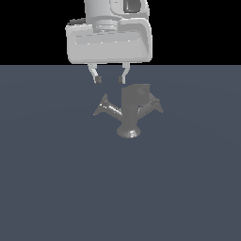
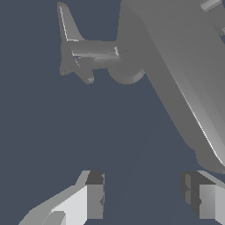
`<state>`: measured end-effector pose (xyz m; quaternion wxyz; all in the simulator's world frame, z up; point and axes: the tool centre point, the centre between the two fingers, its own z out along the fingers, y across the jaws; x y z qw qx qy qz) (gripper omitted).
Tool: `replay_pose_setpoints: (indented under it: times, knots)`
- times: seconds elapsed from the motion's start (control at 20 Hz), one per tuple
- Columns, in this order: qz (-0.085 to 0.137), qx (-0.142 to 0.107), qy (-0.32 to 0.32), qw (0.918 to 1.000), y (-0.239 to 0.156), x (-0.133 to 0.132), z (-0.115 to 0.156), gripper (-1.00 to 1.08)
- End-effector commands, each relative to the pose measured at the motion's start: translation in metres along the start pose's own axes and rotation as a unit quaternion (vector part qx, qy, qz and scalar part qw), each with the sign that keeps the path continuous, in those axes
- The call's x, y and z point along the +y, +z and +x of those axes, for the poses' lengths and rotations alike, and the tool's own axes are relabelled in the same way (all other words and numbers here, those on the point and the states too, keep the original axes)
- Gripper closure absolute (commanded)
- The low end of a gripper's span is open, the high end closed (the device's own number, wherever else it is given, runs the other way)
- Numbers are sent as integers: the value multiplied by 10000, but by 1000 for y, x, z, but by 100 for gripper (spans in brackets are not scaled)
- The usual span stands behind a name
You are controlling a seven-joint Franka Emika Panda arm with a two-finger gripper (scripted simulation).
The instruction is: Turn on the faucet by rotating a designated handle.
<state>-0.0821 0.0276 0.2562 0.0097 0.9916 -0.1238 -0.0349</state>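
Note:
A grey metal faucet [image 1: 130,109] stands on the dark floor on a round flared base. A handle [image 1: 104,107] sticks out toward the exterior view's left and another handle [image 1: 154,104] toward the right. A broad spout sits on top. My gripper [image 1: 110,79] hangs open and empty above the faucet, on the exterior camera's side of the left handle, touching nothing. In the wrist view the left handle [image 2: 77,52] and the long spout [image 2: 176,74] show beyond my open gripper [image 2: 143,200].
The dark grey-blue floor [image 1: 56,188] spreads around the faucet on all sides. Nothing else stands on it.

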Motion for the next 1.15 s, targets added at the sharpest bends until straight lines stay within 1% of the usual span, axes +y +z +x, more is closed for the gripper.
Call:
replay_pose_setpoints:
  times: [0.0,0.05,0.1,0.15,0.2,0.25,0.3,0.35,0.4,0.45,0.5,0.55,0.6,0.65,0.7,0.75,0.8,0.85,0.9,0.95,1.0,1.05,1.1]
  knots:
    - [-100,297,-348,9989,16,-27,30,-21]
    - [-106,326,-427,9985,13,-34,25,-21]
    - [-213,348,-525,9978,28,-25,35,-11]
    - [-313,355,-913,9947,42,-13,46,33]
    - [-354,420,-1014,9933,52,-8,58,74]
    - [-354,582,-1392,9879,54,-39,63,36]
    - [-617,384,-1383,9877,66,-52,56,27]
    - [-565,567,-1839,9797,67,-55,83,52]
    - [-547,629,-1993,9764,62,-69,73,52]
    - [-743,422,-1588,9836,76,-51,68,50]
    - [-836,325,-1395,9861,86,-32,78,50]
    - [-831,733,-1164,9870,73,32,127,72]
    - [-759,1161,-916,9861,37,-3,189,84]
    - [-685,1585,-665,9827,-8,26,165,84]
    - [-632,1150,-530,9899,55,38,151,80]
    - [-800,1323,-478,9868,51,51,161,81]
    - [-701,1539,-685,9832,43,8,164,86]
    - [-512,1610,-228,9854,45,2,179,79]
    - [-454,1631,-88,9855,41,22,179,79]
    - [-203,1687,341,9849,45,11,193,78]
    - [-129,1703,468,9842,41,30,193,78]
    - [-284,1817,7,9830,48,15,200,13]
    - [-325,1845,-114,9822,47,-2,194,13]
